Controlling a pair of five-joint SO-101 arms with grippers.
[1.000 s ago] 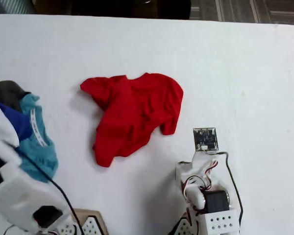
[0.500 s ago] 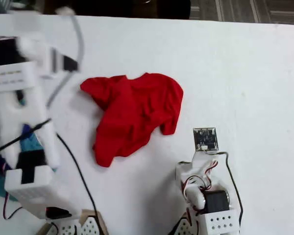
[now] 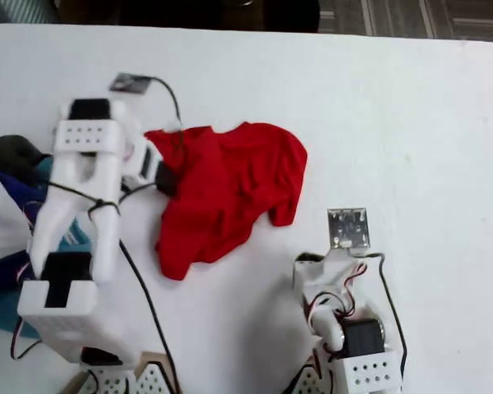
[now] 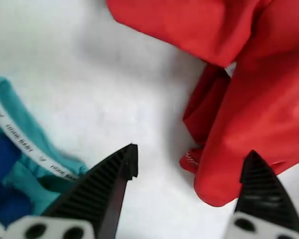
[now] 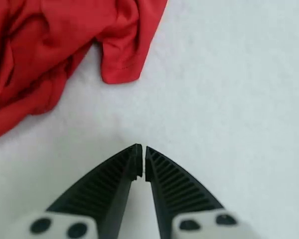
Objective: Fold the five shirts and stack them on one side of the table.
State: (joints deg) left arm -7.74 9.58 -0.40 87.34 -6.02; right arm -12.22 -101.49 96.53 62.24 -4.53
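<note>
My left jaws hang apart at the red shirt's [image 3: 230,193] left edge. My right jaws are pressed together over the tabletop [image 3: 411,123], nearer.

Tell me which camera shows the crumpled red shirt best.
The high view: the red shirt lies crumpled on the table, nearly all its outline visible. The left wrist view catches one bunched edge close up; the right wrist view, a flap and part of the body.
</note>
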